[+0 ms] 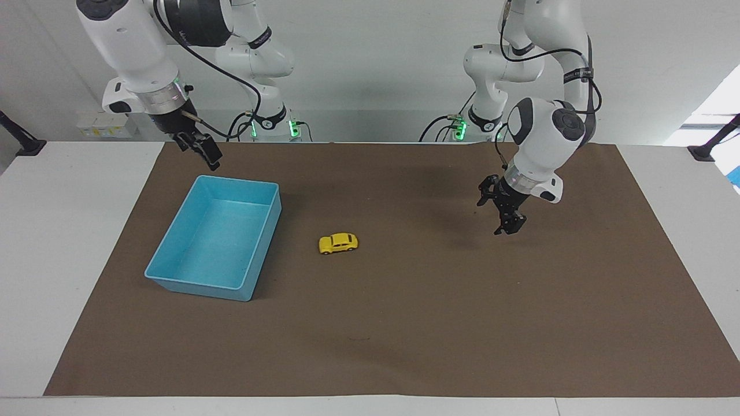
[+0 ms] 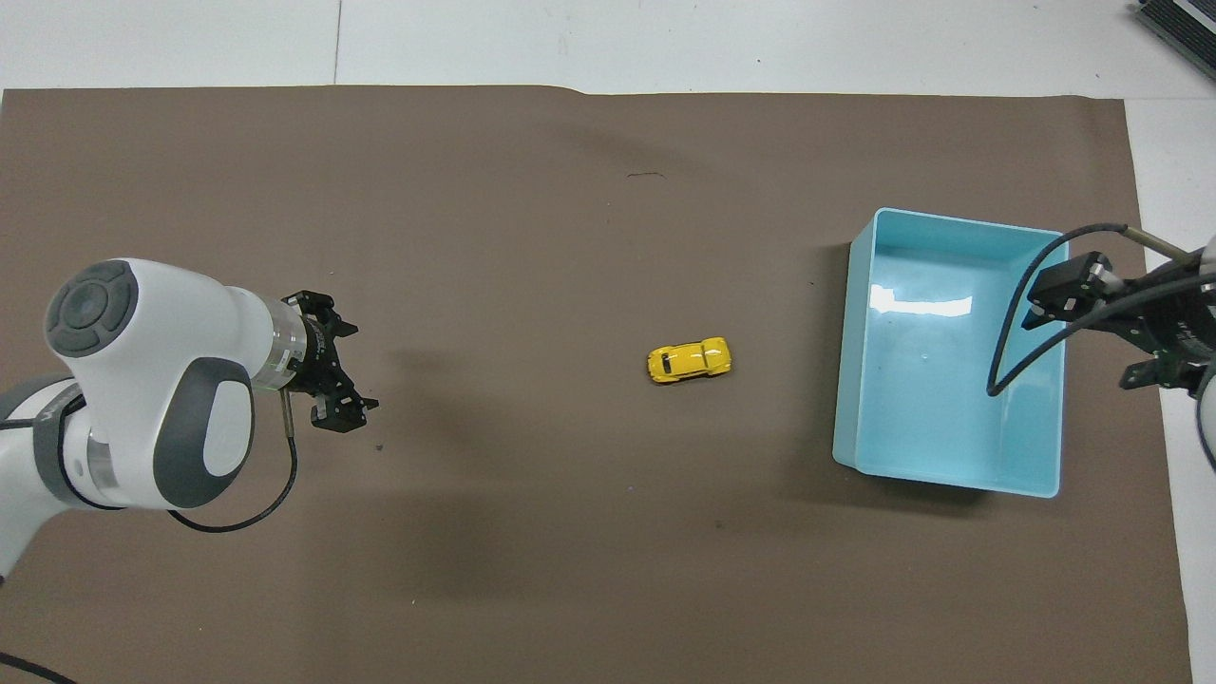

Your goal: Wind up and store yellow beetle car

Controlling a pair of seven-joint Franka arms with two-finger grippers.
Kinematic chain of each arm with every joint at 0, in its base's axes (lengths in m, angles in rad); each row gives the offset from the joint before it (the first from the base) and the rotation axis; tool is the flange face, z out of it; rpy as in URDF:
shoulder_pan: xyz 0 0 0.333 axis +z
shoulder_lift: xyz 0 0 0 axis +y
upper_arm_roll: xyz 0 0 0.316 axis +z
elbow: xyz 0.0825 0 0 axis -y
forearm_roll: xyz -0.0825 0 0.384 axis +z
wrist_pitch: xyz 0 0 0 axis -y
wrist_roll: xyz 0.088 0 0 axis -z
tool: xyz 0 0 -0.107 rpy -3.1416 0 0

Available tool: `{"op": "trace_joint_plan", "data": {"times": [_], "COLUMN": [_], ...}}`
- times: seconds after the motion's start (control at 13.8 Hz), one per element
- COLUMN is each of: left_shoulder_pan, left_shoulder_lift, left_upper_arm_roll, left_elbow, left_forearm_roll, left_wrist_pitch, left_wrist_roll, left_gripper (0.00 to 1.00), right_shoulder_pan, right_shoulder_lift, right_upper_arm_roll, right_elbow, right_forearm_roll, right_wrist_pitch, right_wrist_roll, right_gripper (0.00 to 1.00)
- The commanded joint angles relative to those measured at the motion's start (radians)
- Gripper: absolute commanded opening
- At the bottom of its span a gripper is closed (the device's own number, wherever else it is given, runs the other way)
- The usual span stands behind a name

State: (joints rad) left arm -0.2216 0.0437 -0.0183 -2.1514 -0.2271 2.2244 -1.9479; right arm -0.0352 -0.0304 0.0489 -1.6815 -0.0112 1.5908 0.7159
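The small yellow car (image 1: 338, 243), rounded with dark windows, is sitting on its wheels beside the blue tray (image 1: 173, 277); the left hand (image 1: 500, 215) is hanging open and empty, and the right hand is open and empty too.

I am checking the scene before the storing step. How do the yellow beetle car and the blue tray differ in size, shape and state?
The yellow beetle car is tiny; the blue tray is far larger. The car is rounded, with dark windows; the tray is a rectangular, open box. The car is bright yellow; the tray is light blue. The car stands beside the tray, not in it; the tray holds nothing. Both rest on the brown mat, and no hand touches either.
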Motion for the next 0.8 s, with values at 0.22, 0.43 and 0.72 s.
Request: {"op": "trace_joint_plan", "data": {"times": [0.22, 0.43, 0.72], "left_shoulder_pan": [0.028, 0.031, 0.031], "left_shoulder_lift": [-0.002, -0.005, -0.004], "left_upper_arm_roll": [0.0, 0.0, 0.0], "left_elbow": [0.1, 0.174, 0.24], "left_forearm_roll": [0.005, 0.009, 0.057], "left_wrist_pitch": [-0.046, -0.126, -0.175], "left_wrist_roll": [0.081, 0.249, 0.45], "left_gripper": [1.0, 1.0, 1.0], "right_shoulder_pan": [0.041, 0.092, 0.162], "right_shoulder_lift": [-0.023, 0.019, 0.107], "right_upper_arm_roll": [0.031, 0.031, 0.031], "right_elbow": [-0.132, -0.165, -0.164], "right_forearm_roll": [0.019, 0.019, 0.004], "right_wrist_pitch": [0.15, 0.247, 0.348], "right_wrist_roll": [0.346, 0.58, 0.828], "right_gripper": [1.0, 1.0, 1.0]}}
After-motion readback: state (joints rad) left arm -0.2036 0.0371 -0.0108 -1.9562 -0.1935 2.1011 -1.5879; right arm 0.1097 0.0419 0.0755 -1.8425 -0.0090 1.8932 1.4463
